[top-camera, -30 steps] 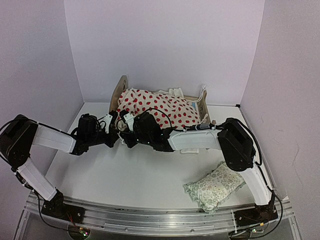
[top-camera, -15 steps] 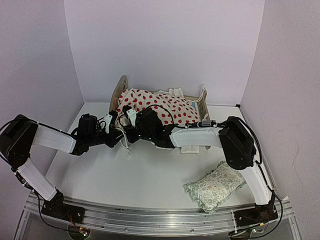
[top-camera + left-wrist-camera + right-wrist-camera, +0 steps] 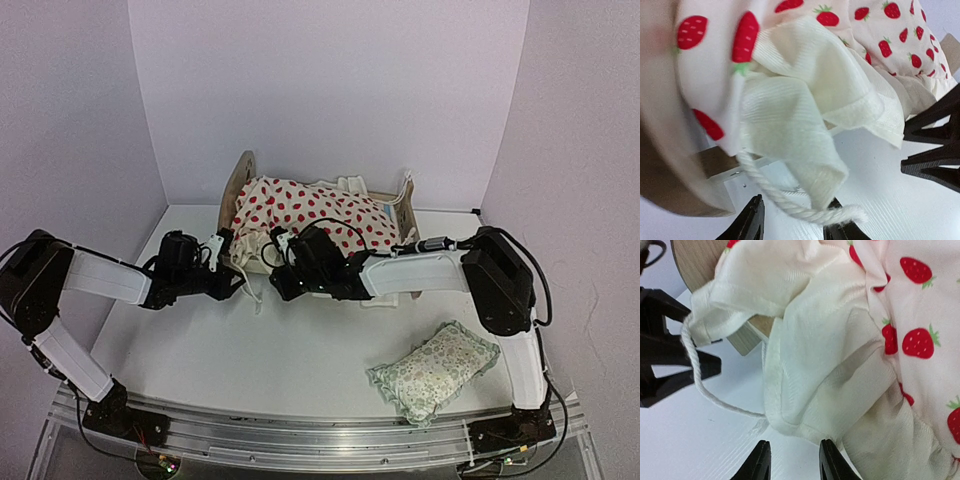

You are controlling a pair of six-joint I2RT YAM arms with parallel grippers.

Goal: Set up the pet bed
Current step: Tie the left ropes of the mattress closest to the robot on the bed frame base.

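Light-wood pet bed (image 3: 241, 176) sits under strawberry cushion (image 3: 322, 214); left gripper (image 3: 795, 201) and right gripper (image 3: 795, 442) both parted, empty, cushion's edge just ahead.

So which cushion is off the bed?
The small green floral pillow, lying on the table at the near right; the strawberry-print cushion is draped over the pet bed.

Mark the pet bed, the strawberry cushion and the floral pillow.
pet bed (image 3: 237, 183): top external view, arched wooden headboard.
strawberry cushion (image 3: 300, 203): top external view, upper face.
floral pillow (image 3: 433, 370): top external view, middle.
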